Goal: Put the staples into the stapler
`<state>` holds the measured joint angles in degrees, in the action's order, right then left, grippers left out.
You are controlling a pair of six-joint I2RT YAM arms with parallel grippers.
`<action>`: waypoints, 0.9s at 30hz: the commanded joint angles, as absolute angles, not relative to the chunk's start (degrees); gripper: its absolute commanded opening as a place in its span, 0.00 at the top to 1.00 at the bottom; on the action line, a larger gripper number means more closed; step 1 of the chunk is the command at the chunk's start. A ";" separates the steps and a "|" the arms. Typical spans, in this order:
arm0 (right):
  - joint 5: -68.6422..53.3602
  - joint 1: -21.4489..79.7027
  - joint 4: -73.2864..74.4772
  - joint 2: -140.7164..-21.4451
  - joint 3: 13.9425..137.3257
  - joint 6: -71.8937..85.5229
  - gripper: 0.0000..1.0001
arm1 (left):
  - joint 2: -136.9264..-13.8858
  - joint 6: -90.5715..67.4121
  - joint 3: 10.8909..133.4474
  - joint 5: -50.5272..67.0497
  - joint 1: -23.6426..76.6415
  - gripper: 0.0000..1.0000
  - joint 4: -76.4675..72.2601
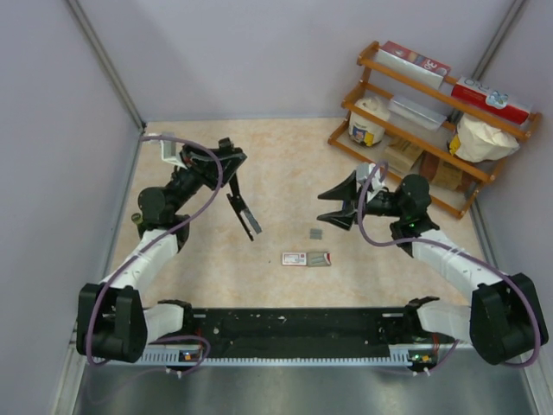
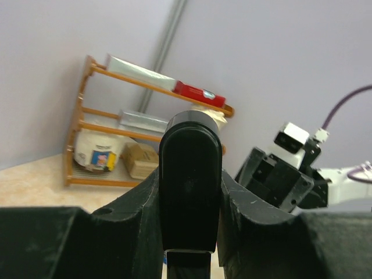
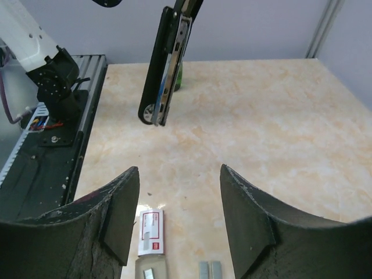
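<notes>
Left gripper (image 1: 229, 175) is clamping the stapler (image 1: 244, 214) aloft, left of the box (image 1: 298, 258); right gripper (image 1: 327, 211), gaping empty, is hovering over staples (image 1: 316, 233) beyond the box, probably next moving left to grip the stapler

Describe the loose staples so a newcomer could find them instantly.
On the beige marbled table, find the flat white box with red print near the middle. The staples are the tiny grey strips just beyond it, toward the far wall: plain metal, no print.
</notes>
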<state>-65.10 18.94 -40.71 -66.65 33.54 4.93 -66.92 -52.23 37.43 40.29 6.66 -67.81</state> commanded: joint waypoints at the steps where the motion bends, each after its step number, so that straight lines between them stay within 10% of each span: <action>1: -65.74 21.96 -39.60 -68.45 36.91 3.65 0.42 | -67.06 -50.02 41.22 44.82 11.50 1.00 -70.67; 12: -63.46 28.47 -76.44 -85.51 41.04 41.91 0.41 | -68.03 -47.81 42.63 49.13 18.72 1.00 -69.08; 27: -55.72 37.35 -85.17 -95.36 45.70 42.63 0.41 | -69.79 -50.71 41.66 49.48 21.53 1.00 -71.28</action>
<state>-58.57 37.01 -73.93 -93.36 42.89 42.72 -70.46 -48.56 39.48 49.74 21.15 -65.17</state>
